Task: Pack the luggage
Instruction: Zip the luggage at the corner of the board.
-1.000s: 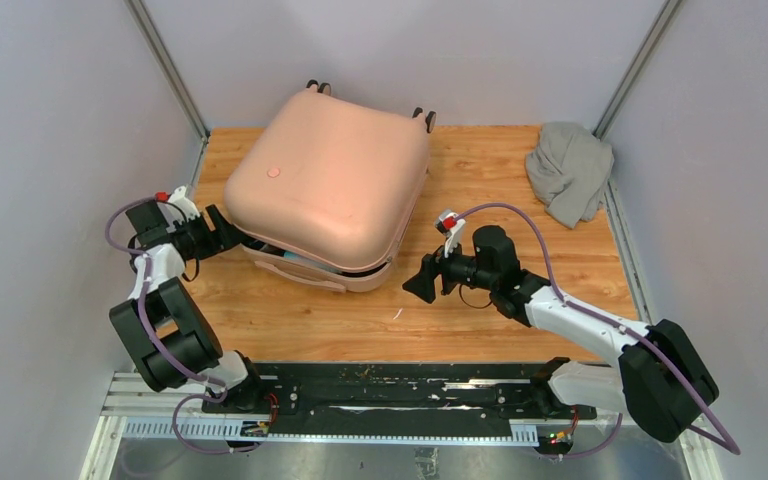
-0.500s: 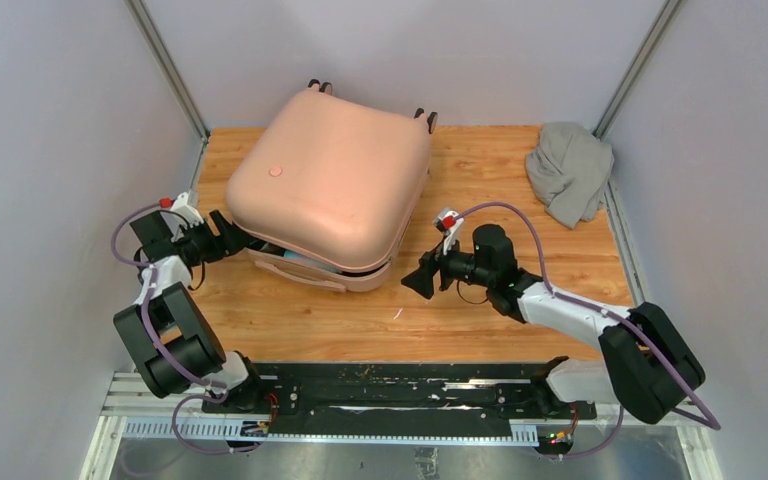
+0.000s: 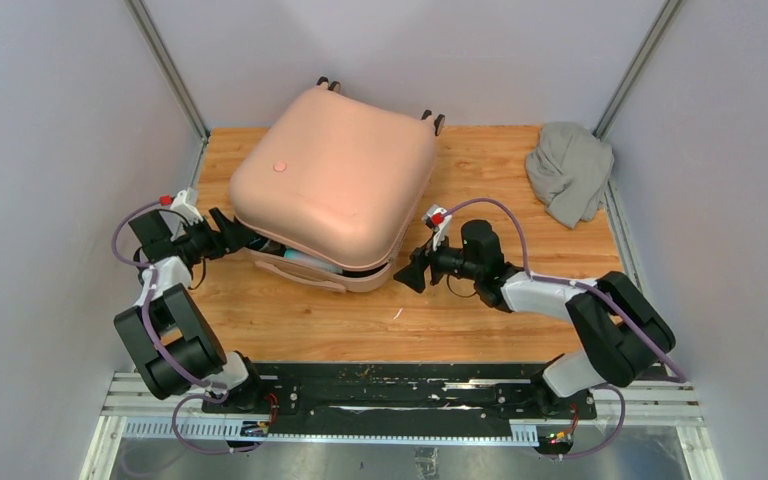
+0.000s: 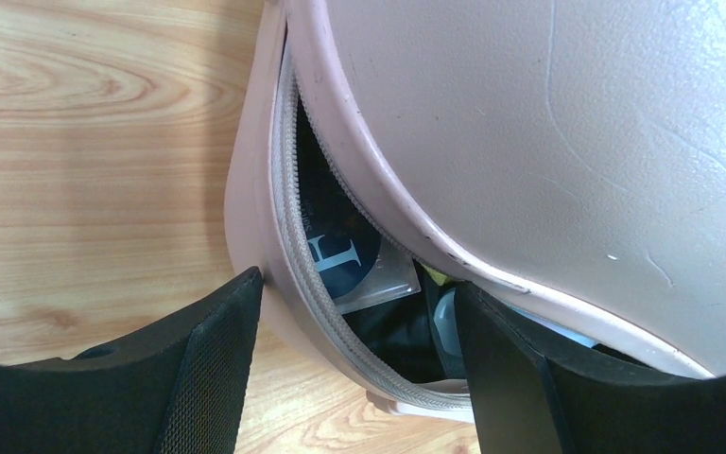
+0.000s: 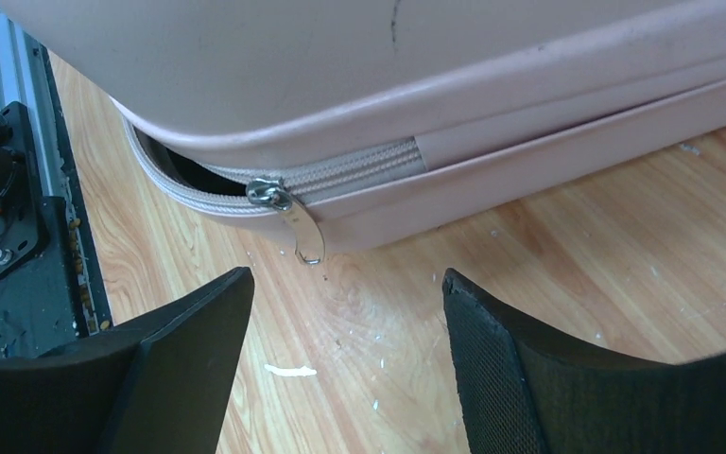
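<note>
The pale pink luggage [image 3: 335, 175] lies on the wooden table with its lid down but unzipped along the near side. My left gripper [image 3: 235, 232] is open at its near left corner. One finger [image 4: 198, 369] rests outside the lower shell, and the other [image 4: 529, 378] sits at the gap under the lid, with the zip rim [image 4: 288, 236] between them. A clear packet with a dark blue label [image 4: 345, 260] shows inside. My right gripper [image 3: 405, 275] is open and empty, a short way from the near right corner, facing the metal zipper pull [image 5: 295, 216].
A grey cloth bundle [image 3: 568, 170] lies at the back right of the table. Grey walls close in the left, back and right sides. The black mounting rail [image 3: 360, 385] runs along the near edge. A small white scrap [image 5: 290, 371] lies on the wood below the zipper.
My right gripper has moved left, closer to the luggage's near right corner. My left gripper has pushed in at the near left corner, and the luggage has shifted slightly to the right.
</note>
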You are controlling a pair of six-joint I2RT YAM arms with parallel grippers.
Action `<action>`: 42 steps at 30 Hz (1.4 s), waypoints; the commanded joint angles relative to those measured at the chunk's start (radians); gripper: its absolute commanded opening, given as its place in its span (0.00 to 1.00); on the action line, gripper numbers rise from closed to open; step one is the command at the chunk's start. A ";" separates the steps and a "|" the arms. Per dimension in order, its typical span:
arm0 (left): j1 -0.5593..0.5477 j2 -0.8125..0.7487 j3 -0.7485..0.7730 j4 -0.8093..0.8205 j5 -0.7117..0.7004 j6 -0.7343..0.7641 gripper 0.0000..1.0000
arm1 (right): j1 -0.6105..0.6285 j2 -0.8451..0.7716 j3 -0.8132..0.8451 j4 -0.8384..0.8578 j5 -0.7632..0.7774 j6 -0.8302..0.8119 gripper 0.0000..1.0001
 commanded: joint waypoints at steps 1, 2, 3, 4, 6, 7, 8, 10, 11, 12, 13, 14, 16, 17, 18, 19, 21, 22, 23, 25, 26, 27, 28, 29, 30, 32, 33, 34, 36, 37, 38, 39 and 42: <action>-0.024 -0.054 -0.007 0.043 0.200 -0.067 0.71 | -0.004 0.023 0.014 0.133 -0.007 0.018 0.76; -0.024 -0.060 -0.011 0.043 0.204 -0.069 0.71 | 0.000 0.028 0.017 0.136 -0.002 0.018 0.76; -0.023 -0.065 -0.016 0.043 0.207 -0.071 0.71 | 0.004 0.035 0.020 0.137 0.002 0.016 0.76; -0.024 -0.069 -0.021 0.044 0.209 -0.072 0.71 | 0.005 0.041 0.025 0.137 0.007 0.016 0.75; -0.024 -0.078 -0.031 0.044 0.212 -0.073 0.71 | 0.007 0.054 0.029 0.144 0.014 0.020 0.74; -0.024 -0.082 -0.034 0.044 0.212 -0.074 0.71 | 0.008 0.058 0.031 0.152 0.014 0.024 0.73; -0.024 -0.087 -0.038 0.043 0.213 -0.074 0.71 | 0.010 0.064 0.031 0.160 0.014 0.029 0.71; -0.024 -0.095 -0.043 0.043 0.214 -0.073 0.71 | 0.019 0.069 0.035 0.170 0.010 0.033 0.67; -0.023 -0.098 -0.044 0.043 0.214 -0.071 0.70 | 0.024 0.069 0.039 0.168 0.014 0.033 0.65; -0.023 -0.100 -0.046 0.044 0.214 -0.069 0.70 | 0.026 0.071 0.038 0.167 0.020 0.032 0.63; -0.024 -0.101 -0.045 0.043 0.215 -0.070 0.70 | 0.029 0.070 0.040 0.165 0.030 0.031 0.61; -0.024 -0.100 -0.044 0.043 0.216 -0.070 0.70 | 0.030 0.067 0.039 0.164 0.039 0.032 0.57; -0.023 -0.103 -0.043 0.043 0.219 -0.069 0.70 | 0.034 0.059 0.034 0.165 0.068 0.035 0.47; -0.024 -0.105 -0.044 0.043 0.219 -0.069 0.70 | 0.034 0.053 0.030 0.168 0.078 0.039 0.41; -0.025 -0.110 -0.044 0.044 0.220 -0.068 0.70 | 0.036 0.047 0.027 0.170 0.087 0.039 0.33; -0.025 -0.112 -0.046 0.043 0.220 -0.067 0.70 | 0.038 0.041 0.026 0.166 0.095 0.040 0.26; -0.024 -0.116 -0.050 0.043 0.219 -0.063 0.69 | 0.042 0.030 0.030 0.145 0.104 0.037 0.17; -0.024 -0.116 -0.050 0.043 0.219 -0.057 0.69 | 0.046 0.025 0.032 0.137 0.106 0.033 0.12; -0.025 -0.115 -0.051 0.043 0.219 -0.052 0.69 | 0.049 0.022 0.033 0.125 0.112 0.026 0.07; -0.023 -0.113 -0.048 0.015 0.217 -0.024 0.68 | 0.056 0.014 0.039 0.093 0.123 0.013 0.00; -0.024 -0.113 -0.046 -0.001 0.217 -0.003 0.68 | 0.059 0.011 0.040 0.078 0.129 0.009 0.00; -0.025 -0.113 -0.044 -0.020 0.216 0.017 0.68 | 0.062 0.006 0.038 0.071 0.137 0.006 0.00; -0.025 -0.112 -0.040 -0.040 0.214 0.036 0.67 | 0.065 0.001 0.033 0.068 0.143 0.004 0.00; -0.024 -0.112 -0.038 -0.053 0.212 0.048 0.67 | 0.067 -0.004 0.029 0.065 0.149 0.000 0.00; -0.024 -0.113 -0.037 -0.061 0.210 0.056 0.66 | 0.069 -0.009 0.026 0.060 0.154 0.000 0.00; -0.024 -0.116 -0.037 -0.074 0.208 0.070 0.66 | 0.076 -0.022 0.019 0.051 0.166 -0.005 0.00; -0.023 -0.117 -0.037 -0.077 0.206 0.073 0.65 | 0.079 -0.032 0.017 0.043 0.173 -0.009 0.00; -0.024 -0.120 -0.037 -0.081 0.204 0.079 0.65 | 0.086 -0.040 0.017 0.033 0.181 -0.016 0.00; -0.023 -0.127 -0.039 -0.089 0.200 0.088 0.64 | 0.105 -0.059 0.018 0.008 0.203 -0.031 0.00; -0.023 -0.131 -0.041 -0.092 0.199 0.089 0.63 | 0.117 -0.070 0.018 -0.006 0.214 -0.040 0.00; -0.023 -0.136 -0.043 -0.097 0.198 0.088 0.63 | 0.138 -0.082 0.018 -0.027 0.231 -0.050 0.00; -0.023 -0.141 -0.045 -0.102 0.197 0.107 0.62 | 0.157 -0.094 0.017 -0.041 0.248 -0.060 0.00; -0.024 -0.156 -0.055 -0.127 0.196 0.142 0.59 | 0.224 -0.126 0.011 -0.084 0.300 -0.094 0.00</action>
